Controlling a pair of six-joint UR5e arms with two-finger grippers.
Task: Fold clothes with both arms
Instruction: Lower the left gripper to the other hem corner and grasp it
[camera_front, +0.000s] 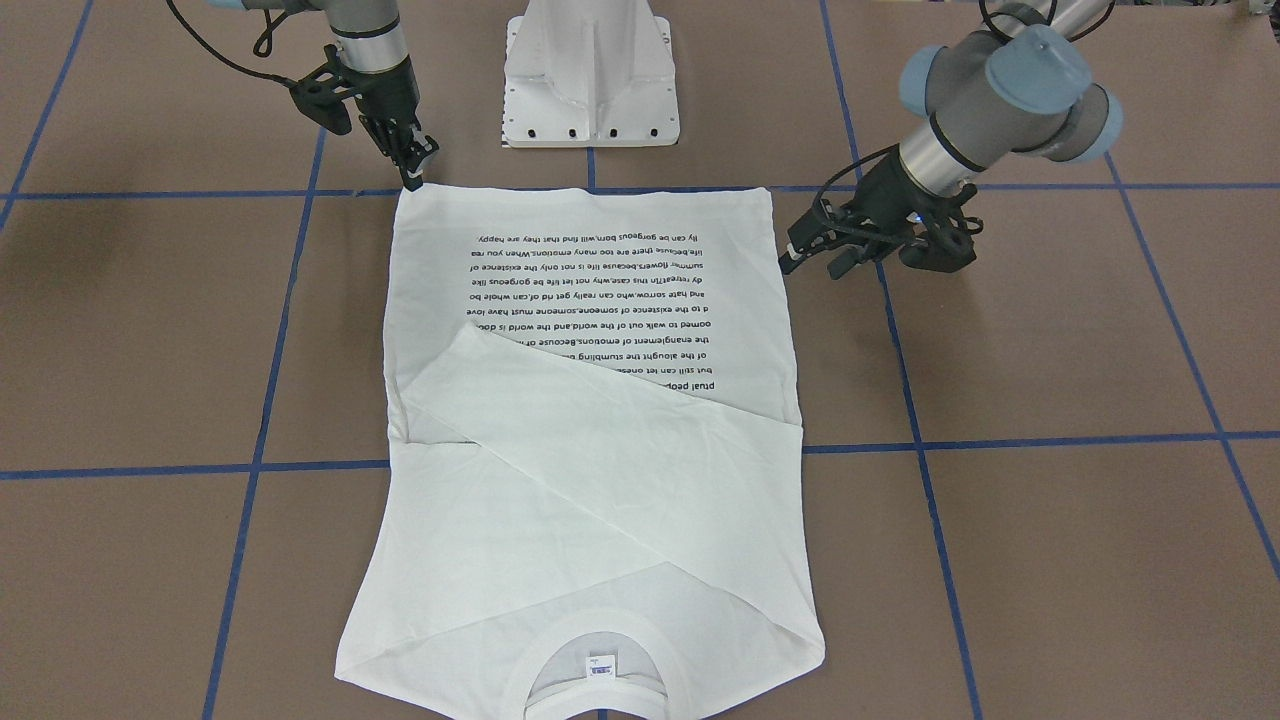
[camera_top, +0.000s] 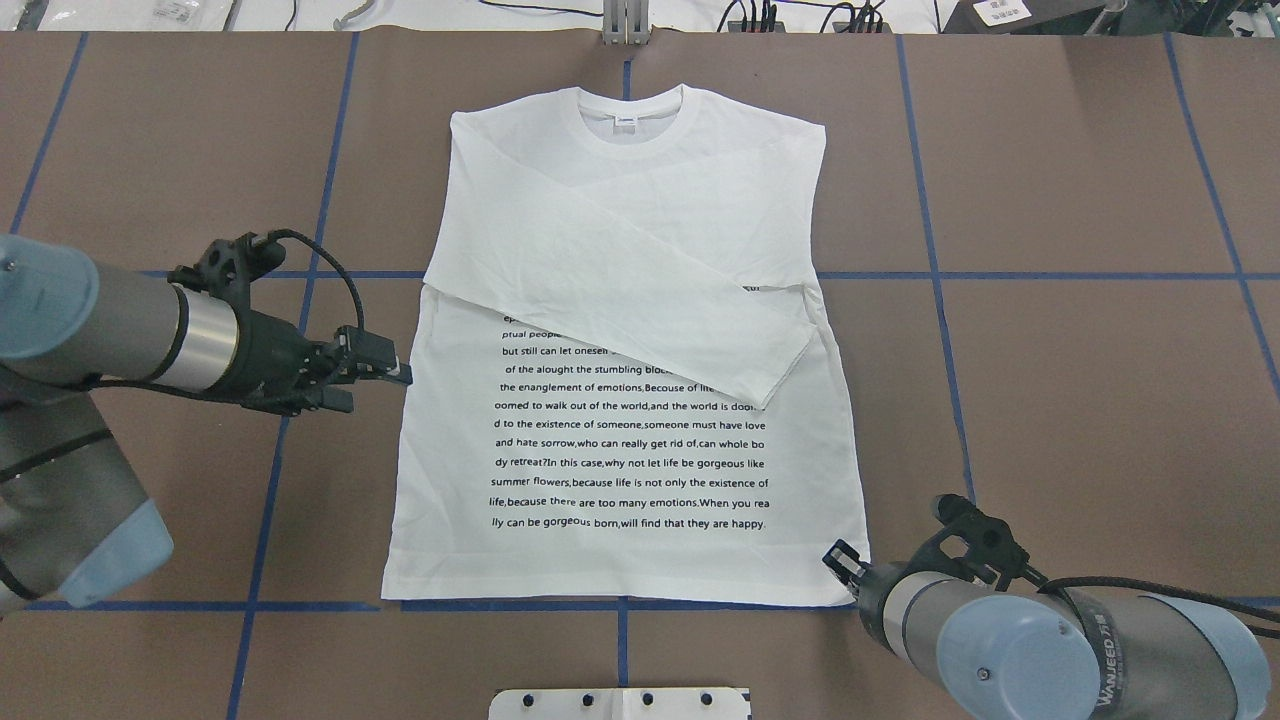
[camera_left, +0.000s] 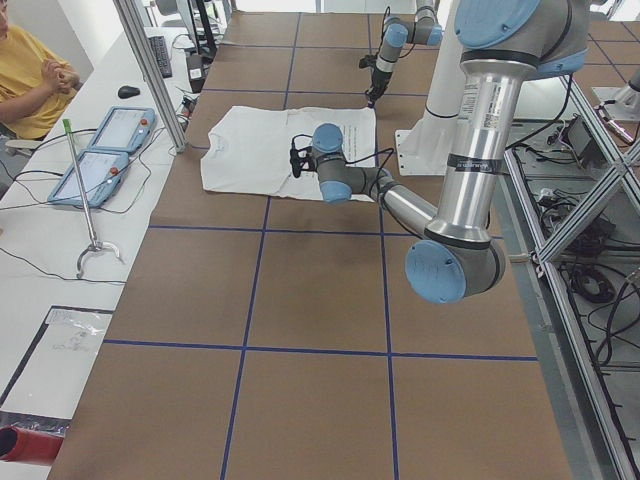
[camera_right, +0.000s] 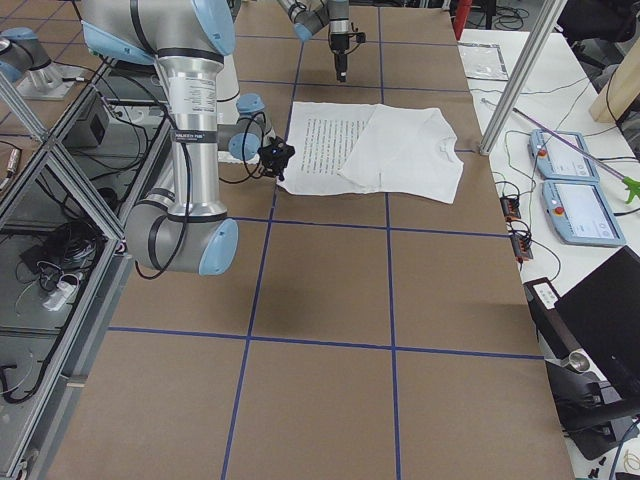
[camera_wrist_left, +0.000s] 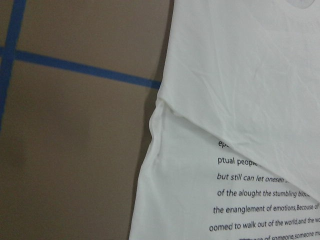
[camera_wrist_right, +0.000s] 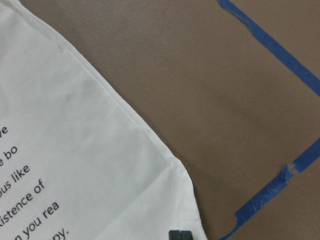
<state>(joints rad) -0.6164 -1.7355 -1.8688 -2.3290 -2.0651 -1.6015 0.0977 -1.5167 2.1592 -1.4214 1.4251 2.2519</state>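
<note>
The overhead camera looks forward and down from behind the robot and takes in the whole shirt (camera_top: 620, 250), collar at the far end. The front-facing camera looks steeply down from the opposite side, so the same shirt shows reversed, collar nearest and the pedestal (camera_front: 590, 80) at the top. The two side cameras sit high and far off at the ends of the table (camera_left: 300, 300), looking along it. Each wrist camera hangs close over the cloth, the left above a side edge and the printed text, the right above a hem corner.
</note>
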